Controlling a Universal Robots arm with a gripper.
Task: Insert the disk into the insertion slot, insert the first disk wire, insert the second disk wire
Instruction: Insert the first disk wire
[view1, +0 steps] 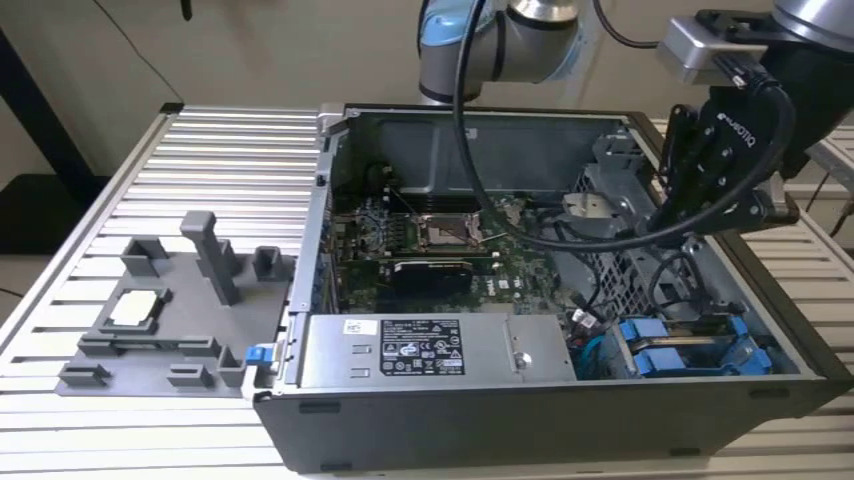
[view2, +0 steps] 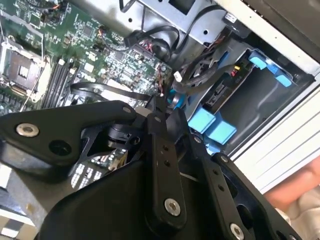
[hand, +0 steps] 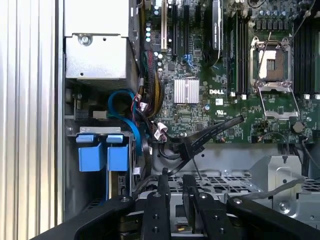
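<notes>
1. While loose wires (view1: 583, 318) lie just left of it, the disk (view1: 661, 360) looks seated by its blue frame in the insertion slot (view2: 262, 102), at 4 o'clock in the open case (view1: 534, 425). I judge wiring is the step in hand.
2. Doing it well means squaring the plug to its socket and keeping slack off the motherboard (view1: 441, 255).
3. At 2 o'clock the gripper (hand: 176, 179) hangs, fingers (hand: 162, 205) drawn together, nothing plainly pinched.
4. At 9 o'clock a grey fixture (view1: 160, 300) sits on the slatted metal table (view1: 134, 160), plain wall (view1: 267, 50) behind.

grey fixture tray (view1: 187, 320) on slatted table (view1: 227, 170) | power-supply box (view1: 414, 350) | green motherboard (view1: 521, 265) in open case (view1: 534, 430)
</notes>
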